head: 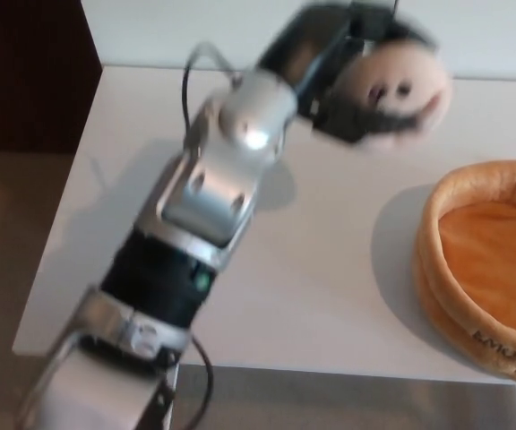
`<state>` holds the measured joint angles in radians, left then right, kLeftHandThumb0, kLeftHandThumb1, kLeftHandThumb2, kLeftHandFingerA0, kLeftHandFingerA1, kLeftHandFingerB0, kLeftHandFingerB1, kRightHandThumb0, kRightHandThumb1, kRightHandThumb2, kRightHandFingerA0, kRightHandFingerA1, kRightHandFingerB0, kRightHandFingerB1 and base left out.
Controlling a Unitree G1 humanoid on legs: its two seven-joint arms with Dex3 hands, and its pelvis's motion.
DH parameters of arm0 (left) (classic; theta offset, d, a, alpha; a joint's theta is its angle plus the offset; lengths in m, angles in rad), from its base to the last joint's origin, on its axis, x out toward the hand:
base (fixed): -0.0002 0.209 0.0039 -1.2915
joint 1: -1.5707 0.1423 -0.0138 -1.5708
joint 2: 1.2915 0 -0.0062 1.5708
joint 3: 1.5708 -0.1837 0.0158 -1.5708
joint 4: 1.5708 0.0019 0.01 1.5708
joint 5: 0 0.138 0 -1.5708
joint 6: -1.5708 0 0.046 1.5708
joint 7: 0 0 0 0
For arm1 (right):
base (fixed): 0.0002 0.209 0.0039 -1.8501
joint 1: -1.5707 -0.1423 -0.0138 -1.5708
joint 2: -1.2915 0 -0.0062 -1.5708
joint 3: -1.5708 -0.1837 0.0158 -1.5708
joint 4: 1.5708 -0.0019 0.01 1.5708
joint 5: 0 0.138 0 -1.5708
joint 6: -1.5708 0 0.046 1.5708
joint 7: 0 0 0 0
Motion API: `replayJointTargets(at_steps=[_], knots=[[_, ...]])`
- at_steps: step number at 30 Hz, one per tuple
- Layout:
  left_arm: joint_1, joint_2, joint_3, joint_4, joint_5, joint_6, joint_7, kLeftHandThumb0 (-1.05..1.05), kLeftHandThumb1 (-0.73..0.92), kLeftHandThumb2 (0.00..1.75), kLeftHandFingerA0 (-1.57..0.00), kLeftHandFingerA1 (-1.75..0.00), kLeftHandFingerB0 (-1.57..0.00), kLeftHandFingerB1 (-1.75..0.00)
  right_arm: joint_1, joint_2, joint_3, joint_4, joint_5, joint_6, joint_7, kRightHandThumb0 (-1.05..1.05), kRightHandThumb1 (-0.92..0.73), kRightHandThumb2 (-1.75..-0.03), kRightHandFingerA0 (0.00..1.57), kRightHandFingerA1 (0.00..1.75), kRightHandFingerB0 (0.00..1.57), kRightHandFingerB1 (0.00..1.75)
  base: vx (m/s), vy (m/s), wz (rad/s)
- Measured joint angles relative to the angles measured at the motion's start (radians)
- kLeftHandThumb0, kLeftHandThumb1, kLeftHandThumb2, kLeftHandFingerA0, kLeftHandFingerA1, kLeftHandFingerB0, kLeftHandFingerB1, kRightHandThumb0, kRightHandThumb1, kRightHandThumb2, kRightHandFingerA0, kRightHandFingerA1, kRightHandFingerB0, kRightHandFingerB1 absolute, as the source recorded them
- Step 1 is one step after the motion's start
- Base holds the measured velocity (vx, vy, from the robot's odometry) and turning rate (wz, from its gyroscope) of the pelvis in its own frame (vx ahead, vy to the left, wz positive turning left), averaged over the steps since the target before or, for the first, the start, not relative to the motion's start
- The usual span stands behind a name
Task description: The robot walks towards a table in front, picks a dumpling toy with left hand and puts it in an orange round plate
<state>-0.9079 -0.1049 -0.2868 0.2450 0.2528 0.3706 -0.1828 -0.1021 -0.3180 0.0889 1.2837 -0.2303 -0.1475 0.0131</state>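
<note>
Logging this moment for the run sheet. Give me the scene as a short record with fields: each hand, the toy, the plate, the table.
left hand: shut on the dumpling toy, raised above the table, motion-blurred
right hand: not in view
dumpling toy: pale, round, with a face; held in the air, not yet over the plate
orange round plate: at the table's right edge, partly cut off by the frame, nothing visible in it
table: white, carries the plate
</note>
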Motion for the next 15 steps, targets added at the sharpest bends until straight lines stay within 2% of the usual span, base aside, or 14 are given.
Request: replayJointTargets(at_steps=[2, 3, 4, 5, 6, 8, 9, 10, 12, 13, 14, 15], knots=[[-0.065, 0.034, -0.021, -0.03, 0.019, -0.028, -0.001, -0.06, 0.68, 0.7, -1.13, -0.73, -0.97, -0.75, -0.018, 0.0, -0.001, 0.0, 0.0, 0.003, 0.002, -0.43, -0.72, -0.62, 0.79, 0.58, 0.26, 0.29, 0.0, 0.0, 0.0], [-0.08, 0.041, -0.026, -0.037, 0.023, -0.036, -0.001, -0.07, 0.69, 0.69, -1.12, -0.85, -0.97, -0.79, -0.022, 0.0, -0.001, 0.0, 0.0, 0.004, 0.002, -0.33, -0.52, -0.98, 0.71, 0.73, 0.09, 0.46, 0.0, 0.0, 0.0], [-0.107, 0.052, -0.038, -0.05, 0.031, -0.054, -0.001, -0.07, 0.69, 0.69, -1.12, -0.85, -0.97, -0.79, -0.03, 0.0, -0.001, 0.001, 0.001, 0.006, 0.004, -0.33, -0.52, -0.98, 0.71, 0.73, 0.09, 0.46, 0.0, 0.0, 0.0], [-0.118, 0.056, -0.046, -0.055, 0.037, -0.062, 0.0, -0.07, 0.7, 0.69, -1.13, -0.88, -0.98, -0.78, -0.033, 0.0, -0.002, 0.001, 0.001, 0.007, 0.005, -0.43, -0.72, -0.62, 0.77, 0.55, 0.26, 0.29, 0.0, 0.0, 0.0], [-0.134, 0.06, -0.058, -0.064, 0.044, -0.076, 0.001, -0.08, 0.71, 0.65, -1.14, -0.77, -0.98, -0.75, -0.038, 0.0, -0.004, 0.001, 0.001, 0.01, 0.007, -0.42, -0.73, -0.62, 0.78, 0.54, 0.26, 0.29, 0.0, 0.0, 0.0], [-0.163, 0.047, -0.089, -0.062, 0.058, -0.116, 0.009, -0.08, 0.71, 0.65, -1.14, -0.77, -0.98, -0.75, -0.054, 0.0, -0.009, 0.002, 0.002, 0.02, 0.013, -0.42, -0.73, -0.62, 0.78, 0.54, 0.26, 0.29, 0.0, 0.0, 0.0], [-0.167, 0.039, -0.096, -0.057, 0.06, -0.125, 0.012, -0.06, 0.72, 0.66, -1.09, -0.92, -0.99, -0.73, -0.057, 0.0, -0.01, 0.002, 0.002, 0.022, 0.013, -0.42, -0.73, -0.62, 0.77, 0.55, 0.26, 0.29, 0.0, 0.0, 0.0], [-0.17, 0.028, -0.104, -0.048, 0.062, -0.137, 0.015, -0.07, 0.72, 0.7, -1.1, -0.95, -1.0, -0.75, -0.063, 0.0, -0.011, 0.003, 0.002, 0.026, 0.014, -0.33, -0.52, -0.98, 0.69, 0.73, 0.1, 0.47, 0.0, 0.0, 0.0], [-0.173, -0.006, -0.124, -0.026, 0.063, -0.158, 0.02, -0.07, 0.72, 0.7, -1.1, -0.95, -1.0, -0.75, -0.07, 0.0, -0.009, 0.003, 0.001, 0.033, 0.015, -0.33, -0.52, -0.98, 0.69, 0.73, 0.1, 0.47, 0.0, 0.0, 0.0], [-0.174, -0.017, -0.131, -0.014, 0.063, -0.161, 0.022, -0.1, 0.74, 0.67, -1.14, -0.78, -1.02, -0.7, -0.071, 0.0, -0.009, 0.003, 0.0, 0.035, 0.015, -0.44, -0.72, -0.62, 0.76, 0.59, 0.25, 0.29, 0.0, 0.0, 0.0], [-0.175, -0.049, -0.15, 0.026, 0.064, -0.169, 0.027, -0.08, 0.72, 0.71, -1.12, -0.87, -1.02, -0.73, -0.073, 0.0, -0.007, 0.003, 0.0, 0.038, 0.015, -0.43, -0.73, -0.62, 0.76, 0.6, 0.25, 0.29, 0.0, 0.0, 0.0], [-0.175, -0.061, -0.157, 0.041, 0.065, -0.172, 0.03, -0.08, 0.72, 0.71, -1.12, -0.87, -1.02, -0.73, -0.074, 0.0, -0.007, 0.003, -0.001, 0.039, 0.015, -0.43, -0.73, -0.62, 0.76, 0.6, 0.25, 0.29, 0.0, 0.0, 0.0]])
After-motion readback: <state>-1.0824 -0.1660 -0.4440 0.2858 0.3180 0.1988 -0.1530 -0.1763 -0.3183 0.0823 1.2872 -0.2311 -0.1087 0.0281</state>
